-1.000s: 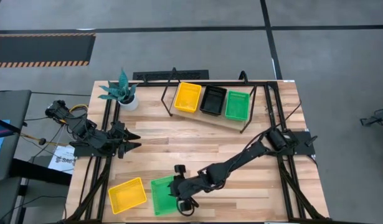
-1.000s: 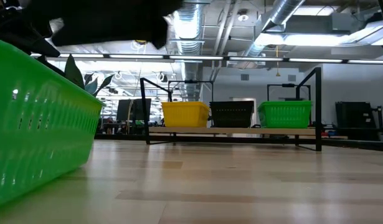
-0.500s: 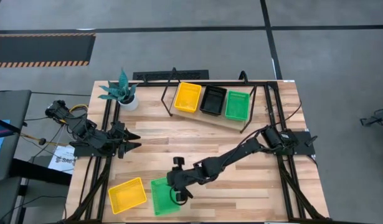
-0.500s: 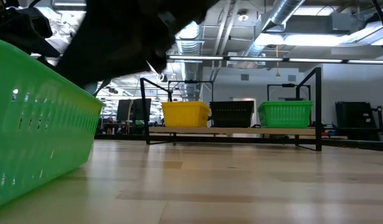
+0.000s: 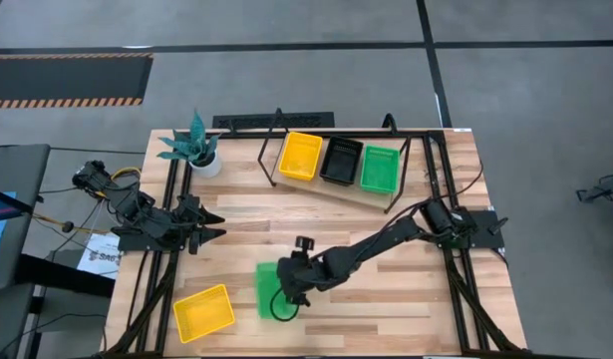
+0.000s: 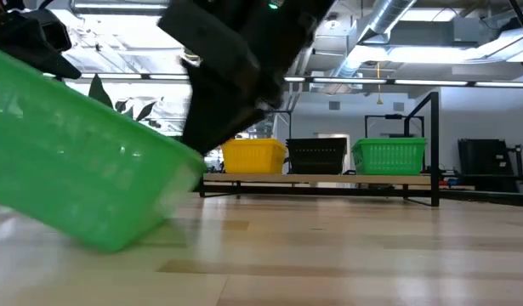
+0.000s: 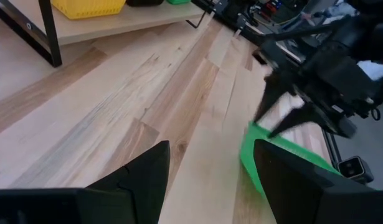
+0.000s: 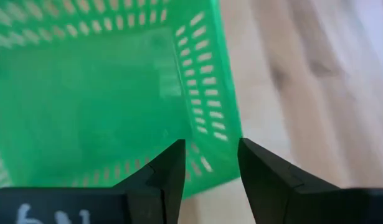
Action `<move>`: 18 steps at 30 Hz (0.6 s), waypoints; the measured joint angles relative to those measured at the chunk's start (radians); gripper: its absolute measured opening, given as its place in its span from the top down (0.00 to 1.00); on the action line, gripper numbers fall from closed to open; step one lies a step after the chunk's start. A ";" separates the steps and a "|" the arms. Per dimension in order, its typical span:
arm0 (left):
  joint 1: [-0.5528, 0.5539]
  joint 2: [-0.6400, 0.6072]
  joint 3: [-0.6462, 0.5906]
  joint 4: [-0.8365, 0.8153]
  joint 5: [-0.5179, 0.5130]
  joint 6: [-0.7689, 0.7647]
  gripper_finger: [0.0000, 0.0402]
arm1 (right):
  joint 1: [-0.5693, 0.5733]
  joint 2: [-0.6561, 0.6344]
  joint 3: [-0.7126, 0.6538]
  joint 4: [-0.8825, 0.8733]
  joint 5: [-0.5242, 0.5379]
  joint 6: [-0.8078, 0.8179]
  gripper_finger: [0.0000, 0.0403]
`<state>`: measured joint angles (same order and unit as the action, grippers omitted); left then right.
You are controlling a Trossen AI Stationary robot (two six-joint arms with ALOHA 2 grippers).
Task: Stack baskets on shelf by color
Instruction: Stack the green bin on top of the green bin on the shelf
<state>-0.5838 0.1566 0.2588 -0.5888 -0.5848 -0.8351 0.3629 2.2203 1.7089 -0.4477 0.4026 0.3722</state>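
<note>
My right gripper (image 5: 286, 289) is part open at a green basket (image 5: 268, 291) at the table's near middle; the low view shows the basket (image 6: 82, 191) tilted under the dark gripper (image 6: 235, 76). A yellow basket (image 5: 203, 311) lies flat on the table to its left. One yellow (image 5: 300, 156), one black (image 5: 341, 160) and one green basket (image 5: 380, 168) stand side by side on the shelf (image 5: 324, 187) at the far side. My left gripper (image 5: 214, 225) is open and empty at the table's left edge. My right gripper is part open around one mesh side wall of the green basket at its rim (image 8: 211, 134), one finger (image 8: 168, 177) inside the basket and one (image 8: 266, 177) outside. The fingers come from above, slanting down. The basket hangs tilted, one end raised; whether its low corner (image 6: 116, 245) touches the table, I cannot tell.
A potted plant (image 5: 196, 150) stands at the far left corner. The shelf's black wire legs (image 5: 270, 160) rise at its ends. Bare wooden tabletop (image 5: 316, 224) lies between the shelf and the green basket.
My right gripper has gone from the near edge toward the far edge and down, taking the green basket along. The basket has slid away from the near edge and tipped from lying flat to tilted, one end lifted.
</note>
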 joint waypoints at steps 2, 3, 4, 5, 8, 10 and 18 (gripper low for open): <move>0.000 0.000 0.000 -0.001 0.000 0.010 0.45 | -0.005 -0.008 -0.001 -0.053 0.036 0.030 0.59; 0.000 0.000 0.000 -0.003 0.000 0.014 0.45 | -0.009 -0.009 0.000 -0.073 0.041 0.042 0.60; 0.000 0.000 0.000 -0.004 0.000 0.019 0.45 | -0.013 -0.015 0.000 -0.105 0.042 0.047 0.60; 0.000 0.000 0.000 -0.004 0.000 0.022 0.45 | -0.017 -0.023 -0.002 -0.134 0.042 0.046 0.61; 0.000 0.000 0.000 -0.004 0.000 0.022 0.45 | -0.027 -0.040 0.001 -0.137 0.049 0.045 0.62; 0.000 0.000 0.000 -0.004 0.001 0.023 0.45 | -0.031 -0.063 -0.001 -0.168 0.053 0.032 0.63; 0.000 0.000 0.000 -0.004 0.009 0.028 0.45 | -0.010 -0.132 0.000 -0.002 0.002 0.030 0.65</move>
<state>-0.5835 0.1566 0.2584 -0.5929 -0.5761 -0.8074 0.3530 2.0880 1.7084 -0.4498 0.4051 0.4024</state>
